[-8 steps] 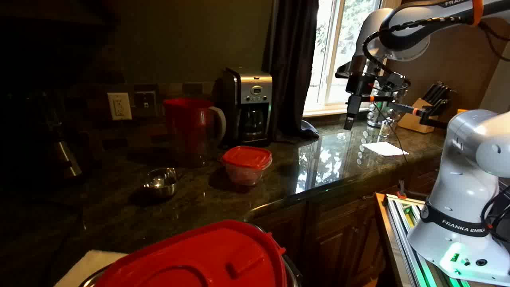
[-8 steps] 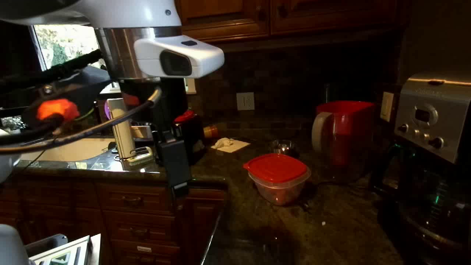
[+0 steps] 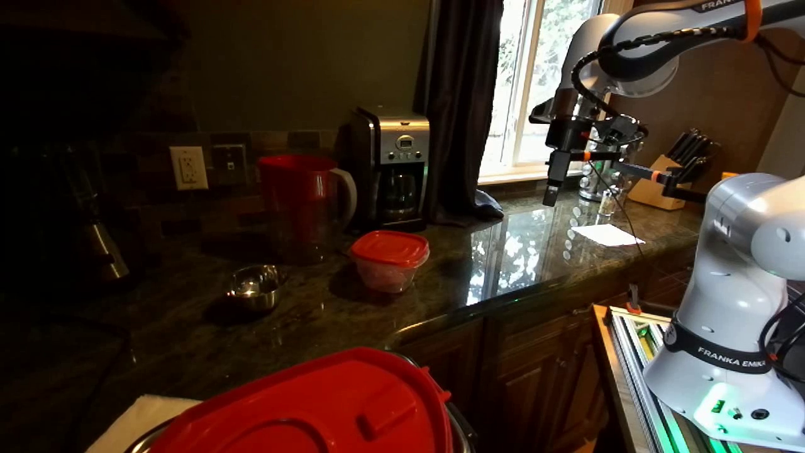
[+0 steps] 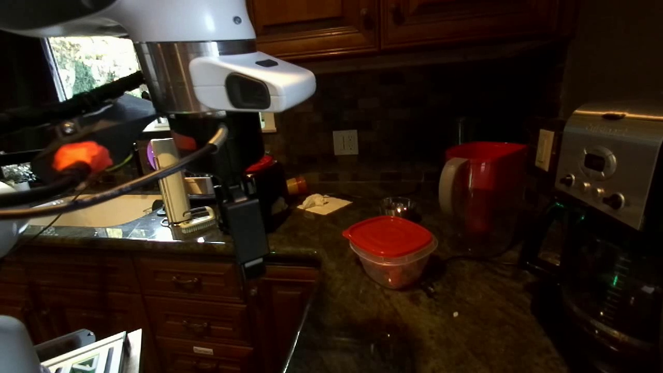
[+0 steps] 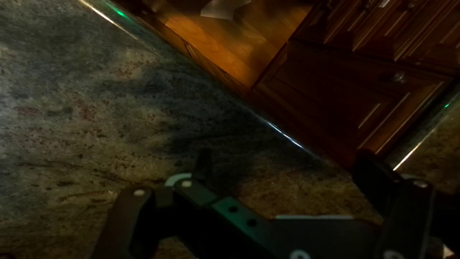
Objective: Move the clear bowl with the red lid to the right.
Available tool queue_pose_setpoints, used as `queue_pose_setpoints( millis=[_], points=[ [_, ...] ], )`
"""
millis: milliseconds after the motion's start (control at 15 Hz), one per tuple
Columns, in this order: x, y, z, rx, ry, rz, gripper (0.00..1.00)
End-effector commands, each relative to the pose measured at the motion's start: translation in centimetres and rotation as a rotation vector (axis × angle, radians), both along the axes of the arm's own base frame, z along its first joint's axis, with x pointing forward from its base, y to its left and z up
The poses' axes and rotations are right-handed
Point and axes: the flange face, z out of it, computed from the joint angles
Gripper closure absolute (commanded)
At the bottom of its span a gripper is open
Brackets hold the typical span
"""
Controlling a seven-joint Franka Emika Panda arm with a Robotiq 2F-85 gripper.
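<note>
The clear bowl with the red lid stands upright on the dark stone counter. It shows in both exterior views, as a see-through bowl under a flat, rounded-square red lid (image 3: 390,261) (image 4: 392,254). It is out of view in the wrist view. My gripper (image 3: 551,189) hangs pointing down above the counter, well apart from the bowl on its window side. In an exterior view the gripper (image 4: 251,243) shows in front of the counter, left of the bowl. In the wrist view its two fingers (image 5: 287,163) are wide apart with only counter and cabinet between them.
A red pitcher (image 3: 302,201) and a coffee maker (image 3: 399,170) stand behind the bowl. A small metal bowl (image 3: 255,287) sits beside it. A large red lid (image 3: 327,409) fills the foreground. The counter edge (image 5: 284,135) runs below the gripper. A white sheet (image 3: 609,234) lies near the window.
</note>
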Motion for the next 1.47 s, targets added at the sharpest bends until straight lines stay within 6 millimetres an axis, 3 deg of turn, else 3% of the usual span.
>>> queue_pose_setpoints(
  millis=[0, 933, 1200, 1400],
  points=[
    [0.0, 0.0, 0.0, 0.0, 0.001, 0.0, 0.0],
    [0.0, 0.0, 0.0, 0.0, 0.001, 0.0, 0.0],
    [3.1, 0.6, 1.3, 0.105, -0.107, -0.049, 0.0],
    [6.8, 1.1, 2.3, 0.194, -0.199, -0.18, 0.0]
  ],
)
